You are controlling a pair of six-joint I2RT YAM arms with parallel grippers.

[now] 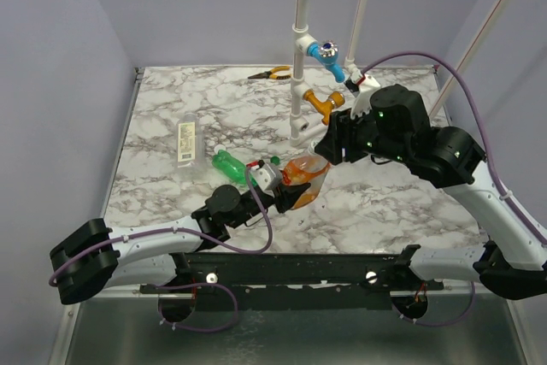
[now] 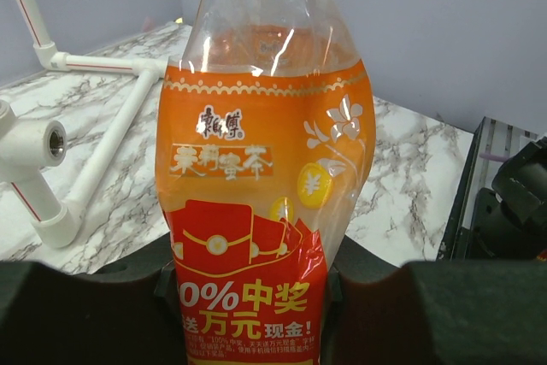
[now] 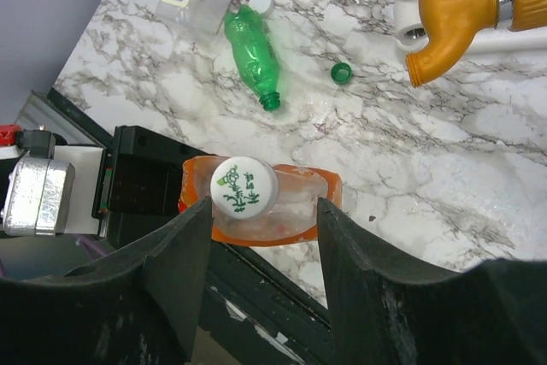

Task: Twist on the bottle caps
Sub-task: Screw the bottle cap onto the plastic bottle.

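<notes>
Grip: left gripper (image 2: pixel 248 297) clamped low on orange bottle (image 2: pixel 265 211), upright, mid-table. Wall thin, soft, looks light; likely dents, twists under torque. White cap (image 3: pixel 244 185) on neck; right gripper (image 3: pixel 263 204) straddles it, jaws part-open, not yet pinching. Take cap by sides. Orange tap (image 3: pixel 453 6), pipe frame (image 1: pixel 299 83) close behind; freer room toward green bottle (image 3: pixel 252 57).

Bottles, three: orange bottle (image 1: pixel 305 179), green bottle (image 1: pixel 229 162), clear labelled bottle (image 1: pixel 185 140). Caps, three: printed white cap (image 3: pixel 244 185), plain white cap (image 3: pixel 261 3), green cap (image 3: pixel 341 73). Taps, two: blue tap (image 1: pixel 327 55), orange tap (image 1: pixel 323 102); pliers (image 1: pixel 272 73), one.
</notes>
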